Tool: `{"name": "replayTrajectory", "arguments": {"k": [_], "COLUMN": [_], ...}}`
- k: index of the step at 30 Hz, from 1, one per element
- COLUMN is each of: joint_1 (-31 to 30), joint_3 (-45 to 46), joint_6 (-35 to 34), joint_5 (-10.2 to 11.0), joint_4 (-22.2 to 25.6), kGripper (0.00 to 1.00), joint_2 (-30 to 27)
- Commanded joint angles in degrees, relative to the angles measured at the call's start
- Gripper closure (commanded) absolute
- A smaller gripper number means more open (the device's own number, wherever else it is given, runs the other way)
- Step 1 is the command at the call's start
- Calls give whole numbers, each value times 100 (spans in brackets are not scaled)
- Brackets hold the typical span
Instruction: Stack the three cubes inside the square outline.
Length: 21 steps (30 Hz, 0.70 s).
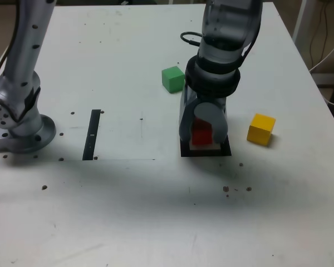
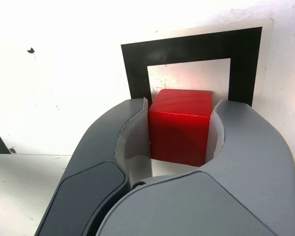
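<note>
The red cube [image 2: 179, 125] is plain, glossy scarlet, and sits on the square outline [image 2: 137, 69], a thick black frame around a white centre. The green cube [image 1: 172, 79] is solid mid-green; the yellow cube [image 1: 261, 129] is solid golden yellow. The gripper [image 2: 179, 142] is dark grey with pale grey pads. The table [image 1: 128, 55] is white with dark specks and carries a narrow black strip [image 1: 92, 134].

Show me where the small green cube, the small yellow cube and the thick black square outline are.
small green cube [image 1: 172, 79], exterior view, front face.
small yellow cube [image 1: 261, 129], exterior view, front face.
thick black square outline [image 2: 187, 48], wrist view, far black band.
</note>
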Motion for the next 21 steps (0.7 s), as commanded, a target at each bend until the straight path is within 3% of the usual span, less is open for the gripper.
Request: {"name": "replayTrajectory", "arguments": {"k": [1, 5, 7, 21], "joint_1": [12, 12, 12, 12], "joint_3": [13, 55, 84, 245], "joint_6": [15, 44, 54, 6], "joint_5": [-5, -21, -26, 57], "joint_4": [-40, -146, -188, -151], "kGripper": [50, 21, 13, 2], "joint_2": [52, 75, 79, -95]}}
